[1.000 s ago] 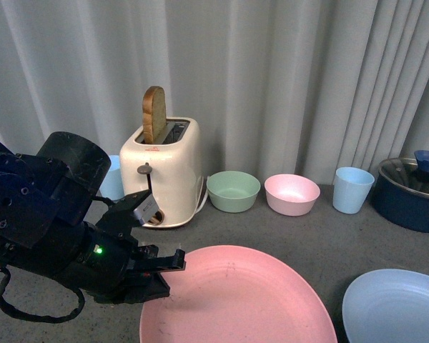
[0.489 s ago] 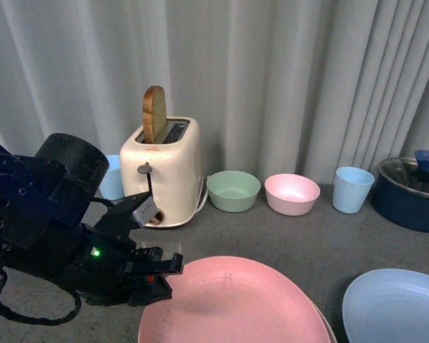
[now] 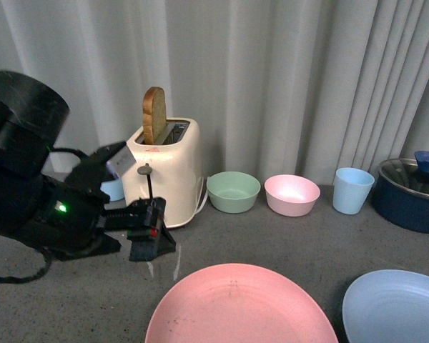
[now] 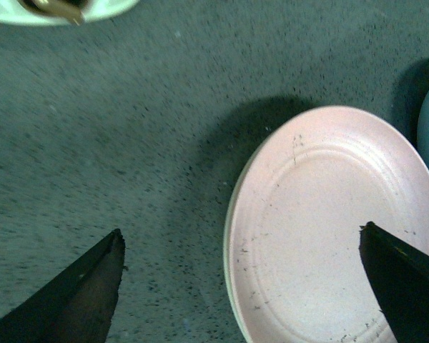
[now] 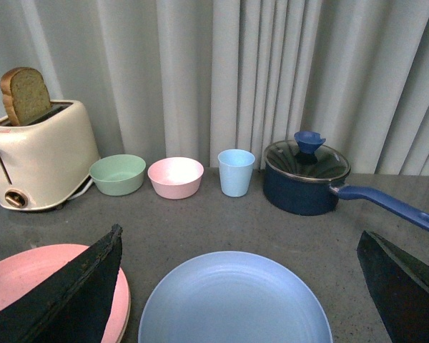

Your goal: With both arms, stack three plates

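Left claw (image 3: 151, 236) hangs spread wide and empty, no plate in it, above the grey worktop (image 3: 286, 236) in front of the toaster (image 3: 164, 168). From the left wrist camera its two dark fingers (image 4: 79, 300) stand far apart, with the pink plate (image 4: 322, 229) lying flat below and between them. A thin cream-beige plate (image 4: 227, 271) edge peeks out under the pink one's rim, so pink sits on cream. On the front view the pink plate (image 3: 239, 307) lies at the near edge, just right of the claw, with the light blue plate (image 3: 397, 307) apart from it, further right.

Over to the right claw (image 5: 240, 233): also spread and empty, hovering over the light blue plate (image 5: 232, 300), which lies alone on the worktop.

Further back, a slice of bread (image 3: 154, 114) stands up in the toaster. Then along the curtain (image 3: 272, 71) sit a green bowl (image 3: 233, 190), a pink bowl (image 3: 292, 194), a light blue cup (image 3: 353, 189) and a dark blue lidded pot (image 3: 411, 193).
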Available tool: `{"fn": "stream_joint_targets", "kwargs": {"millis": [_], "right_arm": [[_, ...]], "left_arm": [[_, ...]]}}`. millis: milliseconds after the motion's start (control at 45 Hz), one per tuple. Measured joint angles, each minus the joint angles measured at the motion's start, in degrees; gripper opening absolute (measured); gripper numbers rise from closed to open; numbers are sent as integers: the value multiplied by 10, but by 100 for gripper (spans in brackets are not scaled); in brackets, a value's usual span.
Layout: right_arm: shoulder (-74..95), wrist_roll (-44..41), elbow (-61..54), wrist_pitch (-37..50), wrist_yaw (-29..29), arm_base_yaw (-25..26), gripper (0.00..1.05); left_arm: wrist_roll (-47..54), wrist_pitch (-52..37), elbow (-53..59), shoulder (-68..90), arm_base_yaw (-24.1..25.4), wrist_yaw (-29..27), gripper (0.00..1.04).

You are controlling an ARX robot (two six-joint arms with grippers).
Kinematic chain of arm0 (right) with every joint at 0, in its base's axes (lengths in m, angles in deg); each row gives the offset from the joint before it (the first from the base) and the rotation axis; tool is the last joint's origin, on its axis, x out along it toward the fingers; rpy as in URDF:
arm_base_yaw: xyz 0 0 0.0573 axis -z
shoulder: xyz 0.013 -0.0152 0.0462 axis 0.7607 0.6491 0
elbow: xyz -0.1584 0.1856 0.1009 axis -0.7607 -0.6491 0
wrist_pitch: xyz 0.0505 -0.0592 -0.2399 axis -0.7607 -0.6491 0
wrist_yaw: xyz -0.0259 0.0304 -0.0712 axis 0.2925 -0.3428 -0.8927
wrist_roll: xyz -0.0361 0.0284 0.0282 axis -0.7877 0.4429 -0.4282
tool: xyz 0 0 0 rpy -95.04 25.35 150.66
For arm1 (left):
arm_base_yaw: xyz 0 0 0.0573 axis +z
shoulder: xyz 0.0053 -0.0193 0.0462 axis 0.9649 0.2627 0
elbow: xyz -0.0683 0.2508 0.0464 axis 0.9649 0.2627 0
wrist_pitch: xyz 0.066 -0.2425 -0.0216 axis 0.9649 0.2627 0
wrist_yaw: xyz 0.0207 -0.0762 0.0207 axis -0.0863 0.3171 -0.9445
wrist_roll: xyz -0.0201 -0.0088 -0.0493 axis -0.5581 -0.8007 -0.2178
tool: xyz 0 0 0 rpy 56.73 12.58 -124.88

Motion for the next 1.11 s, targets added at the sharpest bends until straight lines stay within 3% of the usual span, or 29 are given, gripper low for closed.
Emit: {"fn": "stream_joint_targets", "kwargs": {"millis": [178,444,467,556,600,689,778,911,1067,1111], "right_arm": [[0,0,0,0,0,0,97],[0,0,0,0,0,0,97],[0,0,0,0,0,0,97],[0,0,0,0,0,0,97],[0,0,0,0,-1,0,97],[0,0,0,0,0,0,97],[0,0,0,0,0,0,97],[0,0,0,0,0,0,97],[0,0,0,0,0,0,97],[0,0,0,0,0,0,97]], "left_arm": [[45,-14,63,-125,8,-28,98],[71,-15,154,-287,7,-26,98],[68,-32,167,-297,3,-48,96],[46,-301,293,-350,-5,-257,77],[42,-378,336,-378,2,-292,68],[35,-431,388,-432,21,-295,48],[32,-433,435,-463,34,-278,27],[31,-427,472,-508,47,-262,4],[29,-408,507,-561,63,-252,4],[29,-400,515,-575,79,-226,4]]}}
